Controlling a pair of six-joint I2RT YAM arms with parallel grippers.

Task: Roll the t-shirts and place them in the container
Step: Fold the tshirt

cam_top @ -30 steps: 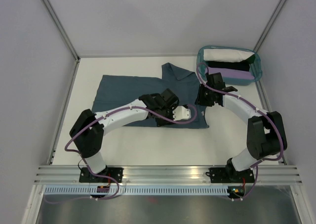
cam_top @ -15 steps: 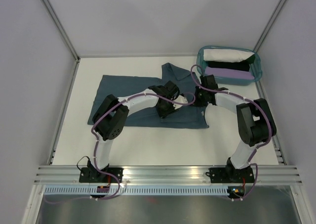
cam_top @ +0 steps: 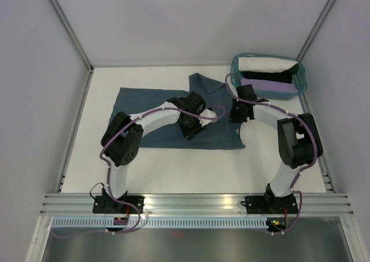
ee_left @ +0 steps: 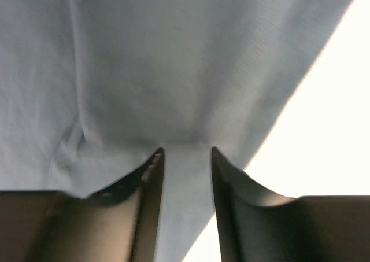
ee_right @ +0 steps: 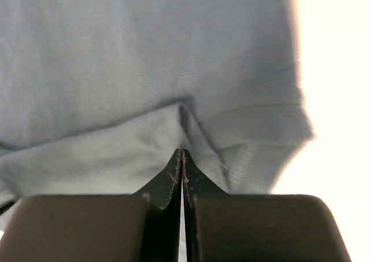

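A slate-blue t-shirt (cam_top: 150,109) lies spread flat on the white table, one sleeve folded up at the back. My left gripper (cam_top: 192,129) is down on its middle. In the left wrist view a band of the t-shirt (ee_left: 173,59) fills the narrow gap between the fingers, so the left gripper (ee_left: 185,152) is part open over it. My right gripper (cam_top: 235,113) is at the shirt's right edge. In the right wrist view its jaws are pressed together, and the right gripper (ee_right: 182,152) is just over a raised fold of the t-shirt (ee_right: 144,54), holding nothing. More t-shirts sit rolled in the basket: white (cam_top: 266,63), black (cam_top: 267,77) and lilac (cam_top: 278,88).
The teal translucent basket (cam_top: 233,72) stands at the back right corner, just behind the right arm. Grey walls close in the table on three sides. An aluminium rail (cam_top: 191,203) carrying both arm bases runs along the near edge.
The left gripper came down over the shirt's middle and narrowed onto the fabric. The right gripper stayed at the right edge and closed.
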